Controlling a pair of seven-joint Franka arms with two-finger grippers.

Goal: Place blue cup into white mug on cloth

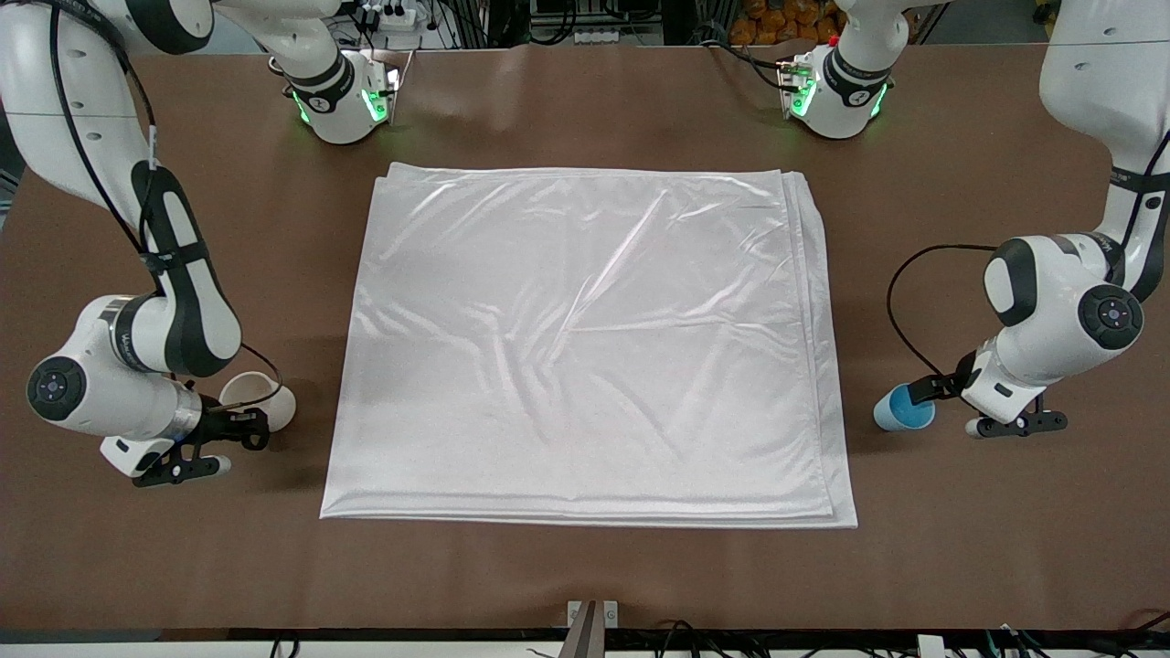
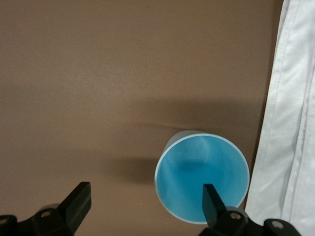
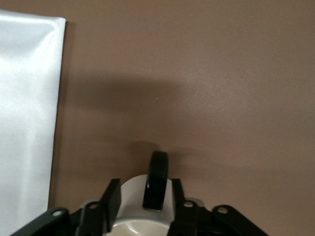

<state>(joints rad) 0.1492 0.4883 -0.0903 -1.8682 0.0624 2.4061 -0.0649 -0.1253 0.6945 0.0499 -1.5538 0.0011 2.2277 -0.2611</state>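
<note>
The right gripper [image 1: 233, 446], lower left of the front frame, was closing on the mug [image 1: 259, 399]; the left gripper [image 1: 955, 407], lower right, gaped wide, one finger inside the cup [image 1: 903, 408]. Both vessels sat off the cloth [image 1: 585, 347]. Closing squarely on the cup's wall should prevent tipping

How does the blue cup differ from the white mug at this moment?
The cup is blue and has no handle; the mug is white with a black loop handle. The cup sits off the cloth toward the left arm's end, the mug toward the right arm's end. The left pincer is open, one finger over the cup; the right pincer straddles the mug's handle. Both sit on the bare table.
</note>
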